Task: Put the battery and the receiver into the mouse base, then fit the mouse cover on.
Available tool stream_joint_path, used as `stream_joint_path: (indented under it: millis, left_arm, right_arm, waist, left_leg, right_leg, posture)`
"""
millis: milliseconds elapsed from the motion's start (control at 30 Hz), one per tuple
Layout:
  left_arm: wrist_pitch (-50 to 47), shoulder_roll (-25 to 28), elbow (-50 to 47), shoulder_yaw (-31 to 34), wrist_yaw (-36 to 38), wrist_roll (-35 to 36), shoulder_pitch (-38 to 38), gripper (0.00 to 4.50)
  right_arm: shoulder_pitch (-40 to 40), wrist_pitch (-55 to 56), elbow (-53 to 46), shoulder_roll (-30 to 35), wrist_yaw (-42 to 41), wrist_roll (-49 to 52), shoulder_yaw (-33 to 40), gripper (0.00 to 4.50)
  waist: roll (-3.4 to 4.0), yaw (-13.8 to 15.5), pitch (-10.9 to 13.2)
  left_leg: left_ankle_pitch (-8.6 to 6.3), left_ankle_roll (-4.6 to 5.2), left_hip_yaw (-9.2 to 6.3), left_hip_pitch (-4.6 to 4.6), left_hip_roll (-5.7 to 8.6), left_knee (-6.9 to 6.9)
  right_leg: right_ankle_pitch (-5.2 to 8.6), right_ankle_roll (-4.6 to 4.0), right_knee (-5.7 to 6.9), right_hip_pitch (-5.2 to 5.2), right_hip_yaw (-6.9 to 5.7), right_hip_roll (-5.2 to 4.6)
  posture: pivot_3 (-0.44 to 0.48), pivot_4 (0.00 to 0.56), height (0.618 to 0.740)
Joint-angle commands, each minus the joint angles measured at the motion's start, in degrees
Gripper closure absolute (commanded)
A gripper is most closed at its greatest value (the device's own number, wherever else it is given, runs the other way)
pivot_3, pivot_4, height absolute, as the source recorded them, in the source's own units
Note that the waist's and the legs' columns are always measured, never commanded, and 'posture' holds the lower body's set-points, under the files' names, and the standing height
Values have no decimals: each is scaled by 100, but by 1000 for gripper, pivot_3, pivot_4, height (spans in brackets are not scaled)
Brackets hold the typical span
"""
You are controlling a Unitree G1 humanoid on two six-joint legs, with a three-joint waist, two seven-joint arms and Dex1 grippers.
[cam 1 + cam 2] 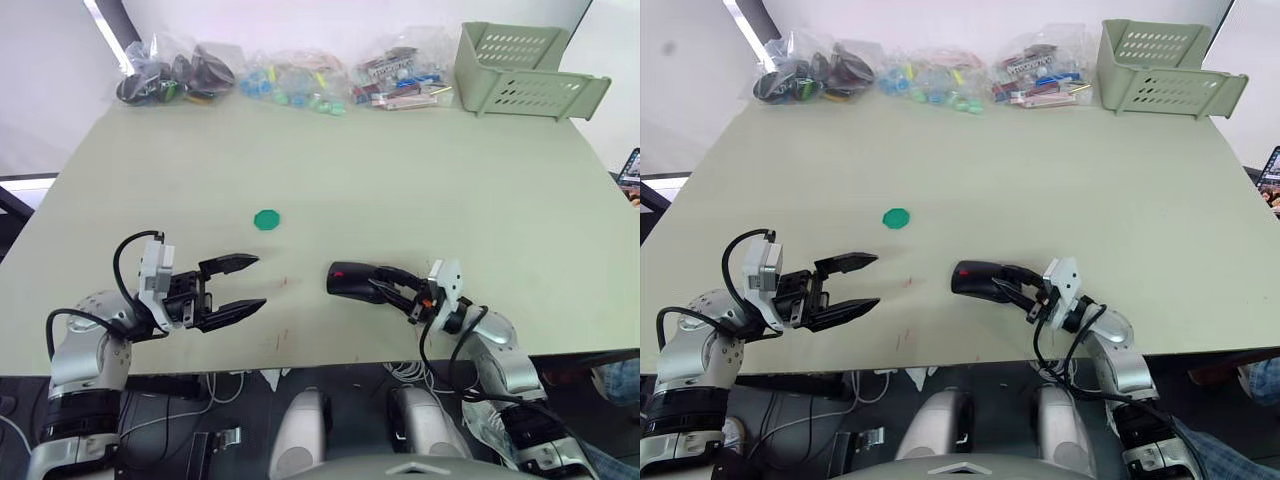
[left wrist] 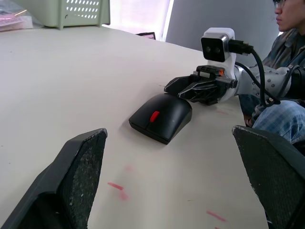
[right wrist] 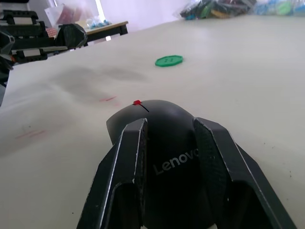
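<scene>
Your right pincer (image 1: 400, 288) pinches the rear of the smooth glossy black mouse cover (image 2: 164, 114), seated on its base on the pale tabletop (image 1: 400, 170), likely pressing it home, while your left pincer (image 1: 238, 285) waits spread, nearby.

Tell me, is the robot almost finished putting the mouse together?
Almost, it looks like. The mouse cover already sits on the mouse base, so the mouse looks whole on the table; the battery and receiver would be hidden inside. The right end effector rests its fingers on the cover's back end, while the left end effector hangs open nearby. Probably just a final press and letting go remain.
</scene>
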State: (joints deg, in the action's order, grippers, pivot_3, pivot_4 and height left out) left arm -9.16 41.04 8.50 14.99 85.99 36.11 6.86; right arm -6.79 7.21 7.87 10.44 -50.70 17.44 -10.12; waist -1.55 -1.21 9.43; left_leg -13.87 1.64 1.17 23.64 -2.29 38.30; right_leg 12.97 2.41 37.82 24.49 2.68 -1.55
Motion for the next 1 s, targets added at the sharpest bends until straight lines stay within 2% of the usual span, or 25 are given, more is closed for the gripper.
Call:
stream_joint_path:
  millis: [33, 200, 400, 467, 600, 733, 833, 867, 900, 1000]
  left_arm:
    - [37, 56, -91, 33, 57, 33, 28, 0]
    - [77, -10, 1, -40, 42, -19, 111, 0]
    - [47, -133, -50, -115, -64, -28, 172, 0]
    - [52, -190, -34, -62, -177, -5, 178, 0]
    - [107, -354, -21, 95, -728, -62, 150, 0]
    - [-178, -479, -173, 237, -1297, 52, 23, 0]
    - [-242, -520, -338, 301, -1617, 13, -178, 0]
    - [-238, -528, -396, 313, -1697, -21, -275, 0]
    - [-214, -540, -428, 330, -1836, -95, -379, 0]
    - [-110, -579, -566, 390, -2257, -308, -700, 0]
  right_arm:
    - [25, 71, 461, 34, 74, -239, -36, 2913]
    - [-161, 303, 779, 172, 125, -509, -137, 2913]
    - [-228, 570, 1169, -6, 167, -443, -133, 2913]
    - [-222, 551, 829, -39, 244, -209, 47, 2913]
    - [-104, -2, -440, 157, 600, 156, 426, 2913]
    - [178, -1181, -1766, 911, 229, 1039, 676, 2913]
    - [453, -1653, -2326, 1516, -26, 1486, 1024, 2913]
    - [563, -1717, -2432, 1692, -87, 1550, 1156, 2387]
    - [728, -1758, -2486, 1965, -248, 1546, 1287, 2129]
    - [1163, -1932, -2626, 2534, -460, 1775, 1858, 624]
  waist:
    - [0, -13, 0]
    - [-1, -41, -2]
    - [-21, -108, -20]
    - [-21, -118, -20]
    - [-12, -97, -13]
    - [-7, -75, -6]
    - [-9, -70, -7]
    - [-9, -65, -7]
    - [-8, -62, -7]
    - [-10, -31, -4]
  left_leg:
    - [0, 0, -1, -1, -1, 0]
    - [0, 0, -2, -3, -2, 0]
    - [-1, 0, -4, -36, -3, -11]
    - [-2, -1, 1, -98, -4, -43]
    - [-1, -1, -7, -94, -7, -53]
    - [-1, -1, -6, -82, -5, -53]
    - [-1, -1, -4, -83, 0, -52]
    - [-1, -1, -3, -83, 0, -52]
    - [-1, -1, -4, -82, 1, -52]
    - [-1, -1, -2, -82, 3, -54]
  right_leg:
    - [-1, -2, 1, 0, 0, 1]
    - [0, -3, 5, 0, 0, 2]
    - [7, -17, 4, -32, -2, 5]
    - [18, -28, -4, -79, 1, 3]
    - [20, -34, -3, -74, -3, 1]
    - [20, -25, -3, -67, -2, -16]
    - [23, -23, -9, -72, -2, -28]
    - [23, -22, -10, -72, -3, -28]
    - [24, -22, -12, -74, -4, -28]
    - [33, -10, -15, -74, -5, -32]
  posture:
    - [0, 150, 740]
    - [0, 150, 740]
    - [0, 150, 740]
    - [0, 150, 740]
    - [0, 150, 740]
    - [0, 150, 740]
    - [0, 150, 740]
    - [0, 150, 740]
    - [0, 150, 740]
    - [0, 150, 740]
